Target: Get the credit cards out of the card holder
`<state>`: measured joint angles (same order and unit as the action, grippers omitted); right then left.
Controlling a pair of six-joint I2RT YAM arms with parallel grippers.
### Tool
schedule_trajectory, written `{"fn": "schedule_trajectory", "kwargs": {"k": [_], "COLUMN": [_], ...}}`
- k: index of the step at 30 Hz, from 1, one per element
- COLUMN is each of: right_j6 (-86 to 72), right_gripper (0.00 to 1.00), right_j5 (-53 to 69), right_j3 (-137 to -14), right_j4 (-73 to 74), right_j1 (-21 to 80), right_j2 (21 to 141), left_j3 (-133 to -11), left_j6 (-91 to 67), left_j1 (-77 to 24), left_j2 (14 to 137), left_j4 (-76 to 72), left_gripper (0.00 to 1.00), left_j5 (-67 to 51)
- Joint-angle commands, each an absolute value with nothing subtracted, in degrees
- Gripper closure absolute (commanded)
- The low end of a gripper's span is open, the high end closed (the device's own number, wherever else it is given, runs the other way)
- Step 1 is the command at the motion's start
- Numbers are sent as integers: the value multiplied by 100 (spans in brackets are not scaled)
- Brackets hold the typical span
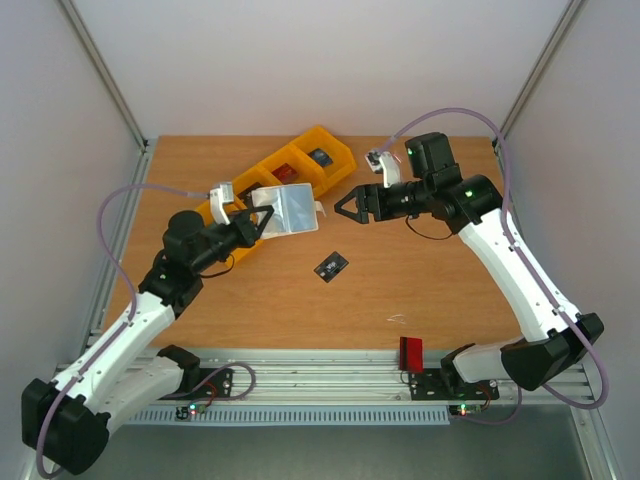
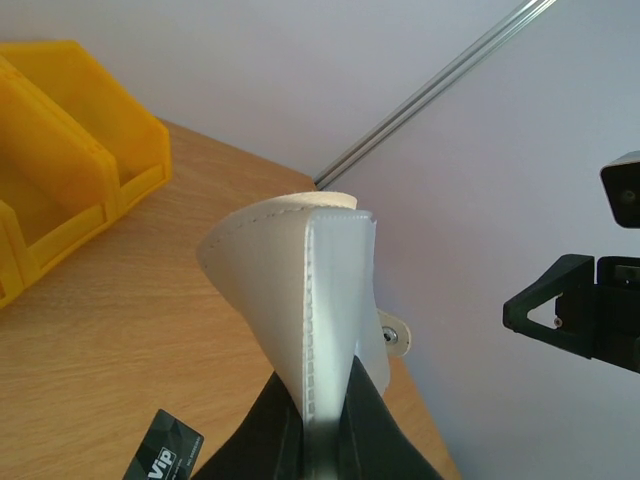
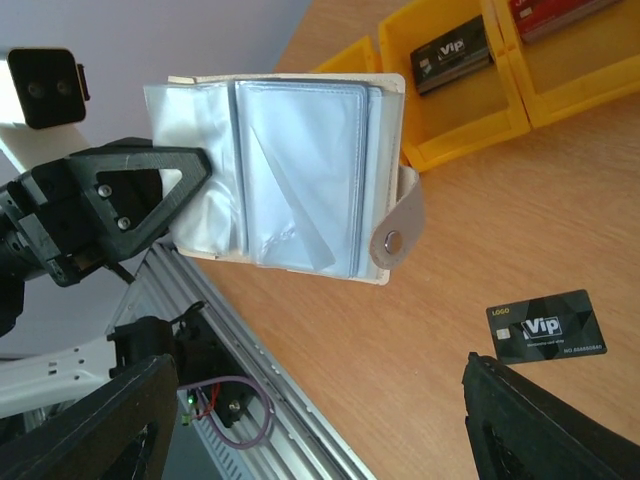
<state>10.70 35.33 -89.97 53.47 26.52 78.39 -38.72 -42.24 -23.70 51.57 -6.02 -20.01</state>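
Top external: the left gripper [image 1: 256, 222] is clamped on the holder [image 1: 290, 208], which spreads open above the worktop [image 1: 240, 300], before the yellow bins [image 1: 335, 150]. A black card [image 1: 331, 266] lies flat below it. The right gripper [image 1: 340, 208], jaws spread and empty, hangs just beside the holder. A red card [image 1: 411, 352] sits at the near edge.

We see the pale grey-beige card holder [image 1: 288, 210] clamped in the left end effector [image 1: 262, 222], raised and spread open, its silvery sleeves facing the right end effector [image 1: 345, 208], near but apart. A black card [image 1: 331, 266] with pale marks lies flat on the table [image 1: 450, 290] below the gap between them. A red card [image 1: 411, 351] sits at the table's near edge, well apart from both.
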Motion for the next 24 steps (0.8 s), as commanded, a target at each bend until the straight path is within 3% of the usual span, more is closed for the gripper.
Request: {"fn": "schedule_trajectory", "kwargs": {"k": [1,18,24], "right_j6": [965,812,611], "right_gripper": [22,22,23], "right_j5": [3427,3706,4088], "right_j3": [-9062,-9000,-8893], "right_j4": [5539,5473,5143], "right_j1": [2645,2646,2654], "right_j2": [7839,7961,8052], "left_j3": [-3791,-3758,-3734], "left_j6": [-4287,-4248,-4192], "left_j1": [-2355,-2355,-2354], "left_j2": [5020,4901,4779], "left_j4": [-830,-1060,-1782], "left_gripper": [100,100,100], "left_j5": [-1962,-2136,-2678]}}
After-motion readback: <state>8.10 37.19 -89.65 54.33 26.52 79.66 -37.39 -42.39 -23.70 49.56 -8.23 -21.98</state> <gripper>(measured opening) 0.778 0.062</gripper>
